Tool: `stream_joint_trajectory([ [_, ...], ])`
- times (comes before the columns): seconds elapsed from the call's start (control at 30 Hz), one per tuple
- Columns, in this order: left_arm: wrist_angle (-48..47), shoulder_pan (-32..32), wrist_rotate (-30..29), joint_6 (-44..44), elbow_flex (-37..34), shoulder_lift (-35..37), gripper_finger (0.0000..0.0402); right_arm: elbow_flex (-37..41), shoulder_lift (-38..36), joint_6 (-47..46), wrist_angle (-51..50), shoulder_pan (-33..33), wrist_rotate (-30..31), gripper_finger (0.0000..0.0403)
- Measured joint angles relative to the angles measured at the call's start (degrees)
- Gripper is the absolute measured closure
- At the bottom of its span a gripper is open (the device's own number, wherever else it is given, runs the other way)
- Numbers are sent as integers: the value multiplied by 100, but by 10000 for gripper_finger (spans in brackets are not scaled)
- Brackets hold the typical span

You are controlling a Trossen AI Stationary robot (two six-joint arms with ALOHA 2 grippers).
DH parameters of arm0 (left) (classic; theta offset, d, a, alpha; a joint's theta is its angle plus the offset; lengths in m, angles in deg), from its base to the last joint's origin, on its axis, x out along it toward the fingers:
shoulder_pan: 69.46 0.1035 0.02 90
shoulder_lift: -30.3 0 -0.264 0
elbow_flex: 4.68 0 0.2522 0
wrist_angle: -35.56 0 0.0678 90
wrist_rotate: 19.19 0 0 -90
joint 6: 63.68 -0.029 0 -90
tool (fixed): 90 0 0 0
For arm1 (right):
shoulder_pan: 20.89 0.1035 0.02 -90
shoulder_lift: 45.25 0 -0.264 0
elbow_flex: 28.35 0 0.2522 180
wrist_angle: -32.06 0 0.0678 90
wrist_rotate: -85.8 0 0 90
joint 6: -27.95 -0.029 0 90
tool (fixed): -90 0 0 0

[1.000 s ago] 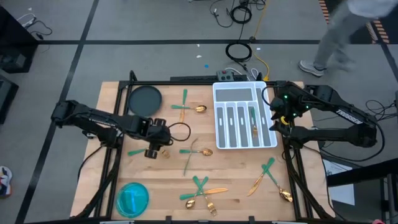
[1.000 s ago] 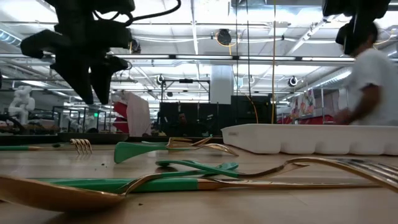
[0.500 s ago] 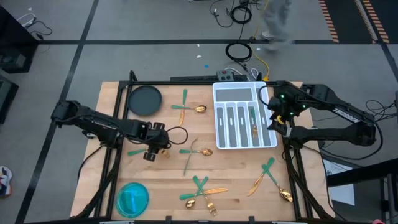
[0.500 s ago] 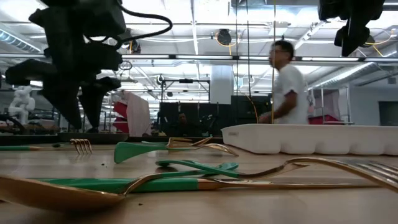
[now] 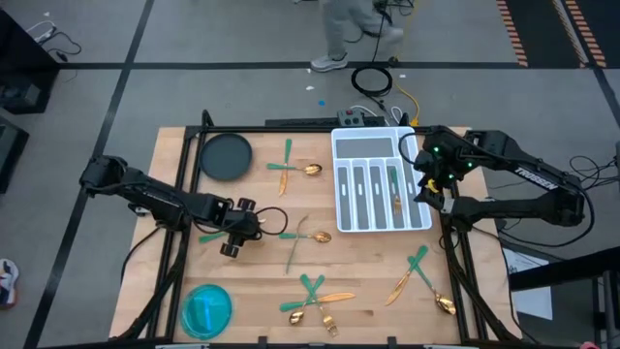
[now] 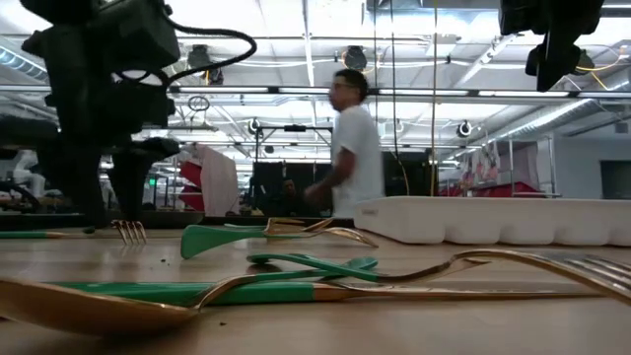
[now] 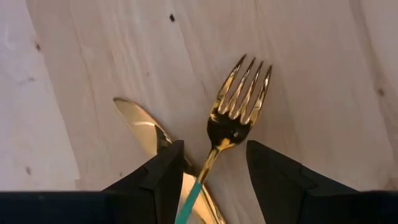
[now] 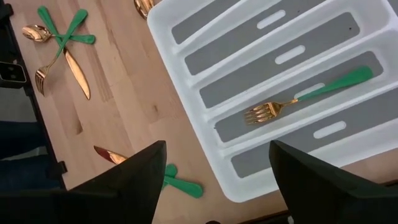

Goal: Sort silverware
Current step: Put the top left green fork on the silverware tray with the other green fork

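Gold-headed, teal-handled silverware lies scattered on the wooden table. My left gripper [image 5: 232, 238] [image 7: 214, 149] is open and low over a fork [image 7: 239, 99] at the table's left. One finger stands on each side of the fork's neck, and no touch shows. A gold knife blade [image 7: 142, 122] lies crossed beside that fork. In the low view the left gripper's fingers [image 6: 108, 197] reach down almost to the tabletop. My right gripper [image 5: 433, 182] [image 8: 217, 146] hangs open, high over the right edge of the white tray [image 5: 341, 145]. One fork [image 8: 298, 99] lies in a tray compartment.
Crossed pieces lie at the far middle [image 5: 288, 165], the centre [image 5: 300, 238], the near middle [image 5: 315, 297] and the near right [image 5: 418, 271]. A blue bowl [image 5: 206, 308] sits at the near left and a dark round plate [image 5: 226, 155] at the far left. A person [image 6: 350, 148] walks beyond the far edge.
My left gripper has come down toward the fork at the table's left, shifting slightly toward the near edge, with its fingers as far apart as before. The person behind the table has walked across toward the left.
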Motion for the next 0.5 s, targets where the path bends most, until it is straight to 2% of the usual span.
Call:
stream_joint_trajectory([
  [0.2, 520, 26, -105, -79, -313, 0, 220, 0, 0, -17, 125, 0, 2, 126],
  [0.3, 728, 94, -8, -70, -412, -103, 235, 0, 2, -152, 222, 0, 0, 126],
  [0.4, 676, 122, 113, -34, -401, -275, 280, 0, 0, -251, 211, 0, 0, 126],
  [0.5, 654, 118, 303, -81, -395, -358, 348, 0, 0, -260, 209, -2, 2, 126],
])
